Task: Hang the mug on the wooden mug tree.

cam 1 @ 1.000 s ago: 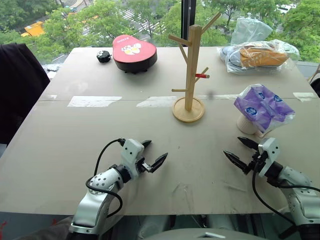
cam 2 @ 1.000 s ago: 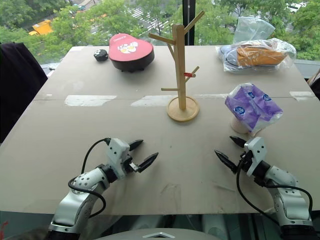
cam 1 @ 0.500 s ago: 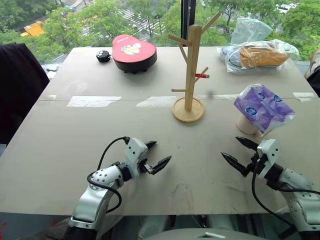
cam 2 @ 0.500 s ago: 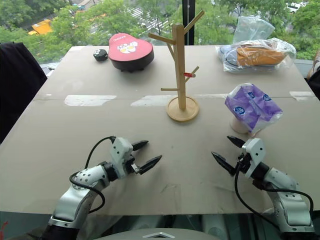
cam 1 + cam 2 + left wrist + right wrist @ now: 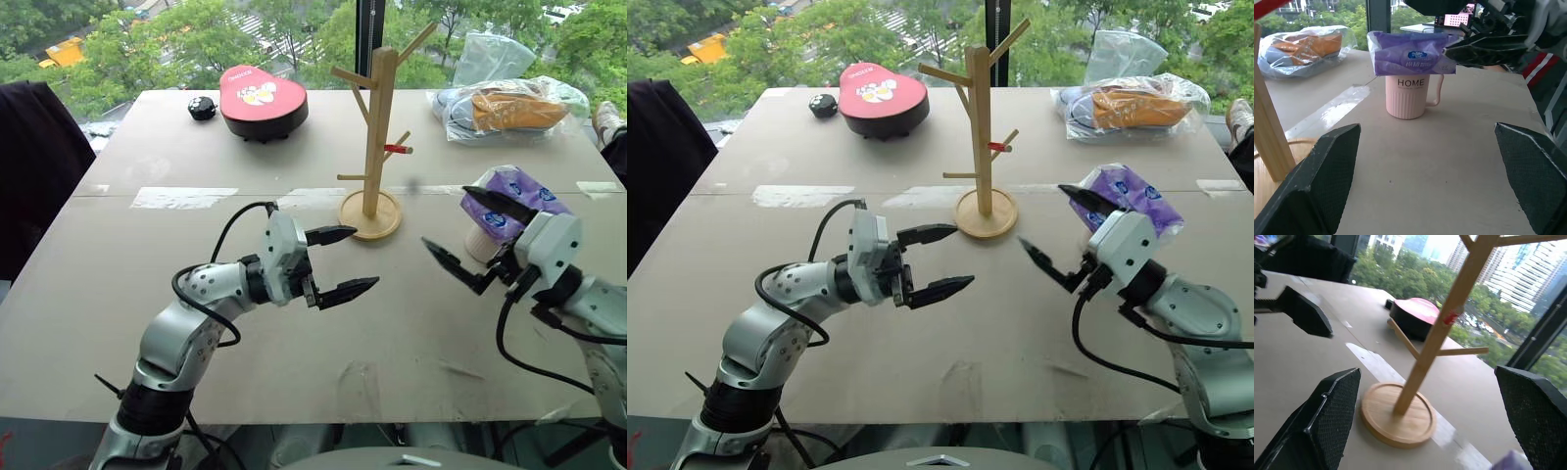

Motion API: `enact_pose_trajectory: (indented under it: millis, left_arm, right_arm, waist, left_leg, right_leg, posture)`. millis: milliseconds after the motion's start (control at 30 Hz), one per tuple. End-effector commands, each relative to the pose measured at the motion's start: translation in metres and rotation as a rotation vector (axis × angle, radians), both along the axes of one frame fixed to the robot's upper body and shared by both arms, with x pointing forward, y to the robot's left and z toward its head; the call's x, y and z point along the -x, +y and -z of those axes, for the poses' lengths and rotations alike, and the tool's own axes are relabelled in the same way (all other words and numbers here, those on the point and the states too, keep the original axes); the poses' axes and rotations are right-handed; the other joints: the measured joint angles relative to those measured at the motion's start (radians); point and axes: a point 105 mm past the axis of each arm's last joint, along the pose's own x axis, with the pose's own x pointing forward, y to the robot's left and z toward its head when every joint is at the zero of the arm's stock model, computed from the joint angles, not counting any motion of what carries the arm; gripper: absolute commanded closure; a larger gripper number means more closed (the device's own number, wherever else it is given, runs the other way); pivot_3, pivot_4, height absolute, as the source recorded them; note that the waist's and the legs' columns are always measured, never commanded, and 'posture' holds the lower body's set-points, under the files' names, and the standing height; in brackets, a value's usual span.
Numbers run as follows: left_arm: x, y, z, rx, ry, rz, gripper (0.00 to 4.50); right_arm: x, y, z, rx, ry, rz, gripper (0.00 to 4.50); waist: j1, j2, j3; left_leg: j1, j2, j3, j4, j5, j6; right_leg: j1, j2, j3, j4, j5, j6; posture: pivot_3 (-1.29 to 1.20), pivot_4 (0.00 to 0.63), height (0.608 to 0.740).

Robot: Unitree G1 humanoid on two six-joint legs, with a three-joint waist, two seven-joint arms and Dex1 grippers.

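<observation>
- The left gripper (image 5: 342, 262) hangs above the table (image 5: 147, 294) in front of the wooden mug tree (image 5: 373, 147), a little to its left, with its two black fingers spread wide and nothing between them; they point across toward the right gripper.
- The right gripper (image 5: 468, 235) is raised to the right of the wooden mug tree, fingers wide apart and empty, angled toward the tree's round base.
- The mug (image 5: 1408, 93) stands upright on the table to the right of the wooden mug tree, just behind the right gripper. It is pale, with "HOME" printed on its side and its loop handle showing at one side in the left wrist view.
- A purple-patterned plastic bag (image 5: 517, 206) rests on top of the mug, covering its mouth.
- The wooden mug tree stands upright on its disc base, its pegs bare; one short peg carries a red band (image 5: 394, 149).
- Behind the tree and to its left sit a red-topped box (image 5: 263, 101) and a small black object (image 5: 203, 109).
- Behind the tree and to its right lies a clear bag (image 5: 505, 108) with orange contents.
</observation>
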Motion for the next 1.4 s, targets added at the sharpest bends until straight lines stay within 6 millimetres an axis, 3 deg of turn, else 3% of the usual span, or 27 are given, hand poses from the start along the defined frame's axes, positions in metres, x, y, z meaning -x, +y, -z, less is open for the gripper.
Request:
enact_pose_trajectory:
  millis: [33, 267, 633, 767, 867, 900, 1000, 1200, 1400]
  left_arm:
    - [0.006, -0.008, -0.026, 0.028, -0.079, 0.063, 0.00]
    - [0.007, -0.015, -0.034, 0.027, -0.102, 0.098, 0.00]
    - [0.010, -0.015, -0.033, 0.029, -0.105, 0.098, 0.00]
    - [0.010, -0.016, -0.030, 0.026, -0.101, 0.097, 0.00]
    - [0.010, -0.014, -0.030, 0.023, -0.098, 0.094, 0.00]
    - [0.010, -0.014, -0.029, 0.023, -0.097, 0.093, 0.00]
    - [0.010, -0.014, -0.029, 0.023, -0.094, 0.094, 0.00]
    - [0.010, -0.015, -0.029, 0.026, -0.094, 0.106, 0.00]
    - [0.012, -0.020, -0.033, 0.041, -0.094, 0.156, 0.00]
  right_arm:
    - [-0.001, -0.021, -0.008, 0.072, -0.075, 0.115, 0.07]
    - [-0.009, -0.039, 0.019, 0.139, 0.030, 0.222, 0.07]
    - [-0.022, -0.054, 0.025, 0.171, 0.070, 0.311, 0.07]
    - [-0.023, -0.048, 0.029, 0.177, 0.086, 0.299, 1.20]
    - [-0.024, -0.048, 0.033, 0.188, 0.106, 0.302, 2.82]
    - [-0.025, -0.048, 0.034, 0.191, 0.110, 0.304, 3.01]
    - [-0.025, -0.049, 0.034, 0.188, 0.115, 0.309, 4.41]
    - [-0.024, -0.056, 0.025, 0.177, 0.069, 0.345, 4.47]
    - [-0.019, -0.073, 0.003, 0.158, -0.038, 0.454, 4.47]
  waist:
    - [0.000, 0.000, 0.000]
    - [-0.002, -0.001, 0.001]
    - [-0.001, -0.002, 0.001]
    - [-0.001, -0.002, 0.001]
    - [-0.001, -0.002, 0.001]
    - [-0.001, -0.002, 0.001]
    - [-0.001, -0.002, 0.001]
    - [-0.001, -0.002, 0.002]
    - [0.000, -0.002, 0.002]
  left_leg:
    - [0.000, 0.000, 0.000, 0.000, 0.000, 0.000]
    - [0.001, 0.000, 0.001, 0.000, 0.000, 0.000]
    - [0.000, 0.000, 0.001, 0.003, 0.000, 0.000]
    - [0.000, 0.000, 0.002, 0.003, 0.000, 0.000]
    - [0.000, 0.000, 0.002, 0.004, 0.000, 0.000]
    - [0.000, 0.000, 0.002, 0.004, 0.000, 0.000]
    - [0.000, 0.000, 0.002, 0.004, 0.000, 0.000]
    - [0.000, 0.000, 0.002, 0.004, 0.000, 0.000]
    - [0.000, 0.000, 0.001, 0.004, 0.000, 0.000]
  right_leg:
    - [0.000, 0.000, 0.000, 0.000, 0.000, 0.000]
    - [0.000, 0.000, 0.001, 0.002, 0.000, 0.000]
    - [0.000, 0.000, 0.002, 0.003, 0.000, 0.000]
    - [0.000, 0.000, 0.002, 0.003, 0.000, 0.000]
    - [0.000, 0.000, 0.002, 0.003, 0.000, 0.000]
    - [0.000, 0.000, 0.001, 0.003, 0.000, 0.000]
    - [0.000, 0.000, 0.001, 0.004, 0.000, 0.000]
    - [0.000, 0.000, 0.001, 0.004, 0.000, 0.000]
    - [0.000, 0.000, 0.001, 0.004, 0.000, 0.000]
  posture:
    - [0.00, 0.150, 0.740]
    - [0.00, 0.150, 0.740]
    - [0.00, 0.150, 0.740]
    - [0.00, 0.150, 0.740]
    - [0.00, 0.150, 0.740]
    - [0.00, 0.150, 0.740]
    - [0.00, 0.150, 0.740]
    - [0.00, 0.150, 0.740]
    - [0.00, 0.150, 0.740]
